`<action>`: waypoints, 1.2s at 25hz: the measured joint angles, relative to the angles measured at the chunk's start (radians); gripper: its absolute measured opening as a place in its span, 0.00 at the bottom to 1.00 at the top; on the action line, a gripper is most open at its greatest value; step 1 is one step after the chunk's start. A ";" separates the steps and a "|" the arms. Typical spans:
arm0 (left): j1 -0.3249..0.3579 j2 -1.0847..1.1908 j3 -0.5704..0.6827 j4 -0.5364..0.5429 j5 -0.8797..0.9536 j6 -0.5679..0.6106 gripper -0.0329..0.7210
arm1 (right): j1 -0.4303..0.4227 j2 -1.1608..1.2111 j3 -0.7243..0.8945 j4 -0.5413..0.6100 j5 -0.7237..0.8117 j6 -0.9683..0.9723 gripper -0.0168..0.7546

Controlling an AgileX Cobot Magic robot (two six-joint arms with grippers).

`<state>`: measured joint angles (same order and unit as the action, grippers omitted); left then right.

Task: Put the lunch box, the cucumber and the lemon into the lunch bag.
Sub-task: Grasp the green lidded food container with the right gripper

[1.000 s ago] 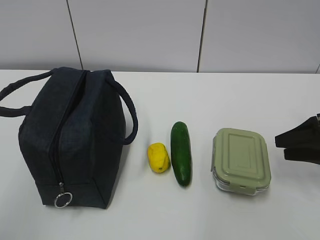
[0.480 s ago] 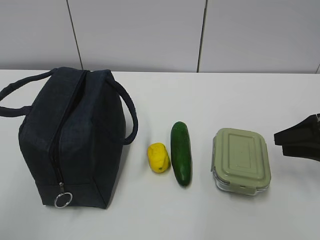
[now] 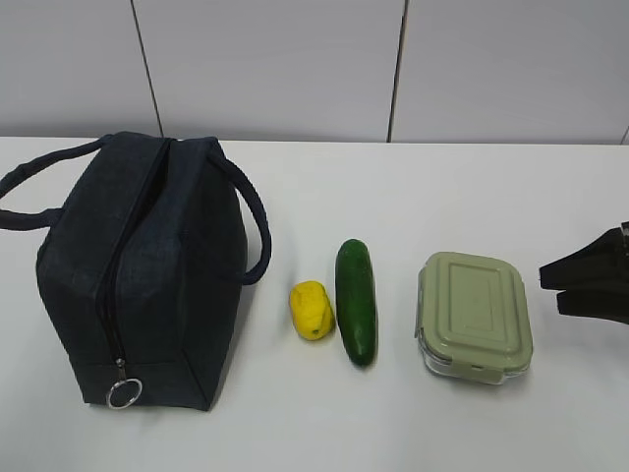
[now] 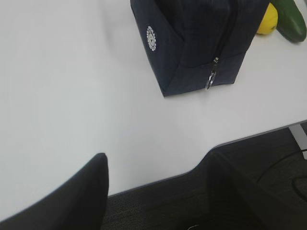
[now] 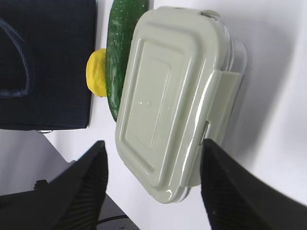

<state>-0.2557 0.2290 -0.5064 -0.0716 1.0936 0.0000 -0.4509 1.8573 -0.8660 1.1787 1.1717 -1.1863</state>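
The right gripper [image 3: 546, 286] is hovering spread wide beside the lunch box [image 3: 475, 315], holding nothing; the left gripper [image 4: 158, 191] is likewise released. Nothing is packed: the lunch bag [image 3: 138, 270] is sitting zipped toward the worktop's left edge, with lunch box, cucumber [image 3: 356, 301] and lemon [image 3: 312, 310] lying outside. Its round white logo [image 4: 151, 38] is showing no readable writing.

Exterior view's edge crops right pincer [image 3: 546, 286].
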 joint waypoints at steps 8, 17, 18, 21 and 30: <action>0.000 0.000 0.000 0.000 0.000 0.000 0.64 | 0.000 0.000 0.000 0.000 0.000 0.041 0.77; 0.000 0.000 0.000 0.000 0.000 0.000 0.64 | 0.000 0.000 0.000 0.010 0.000 0.030 0.78; 0.000 0.000 0.000 0.000 0.000 0.000 0.64 | 0.000 0.000 0.000 0.010 0.000 0.030 0.78; 0.000 0.000 0.000 0.000 0.000 0.000 0.64 | 0.000 0.000 0.000 0.010 -0.002 0.030 0.78; 0.000 0.000 0.000 0.000 0.000 0.000 0.64 | 0.000 0.072 0.000 -0.004 -0.025 0.028 0.78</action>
<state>-0.2557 0.2290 -0.5064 -0.0716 1.0936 0.0000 -0.4509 1.9292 -0.8660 1.1751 1.1469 -1.1582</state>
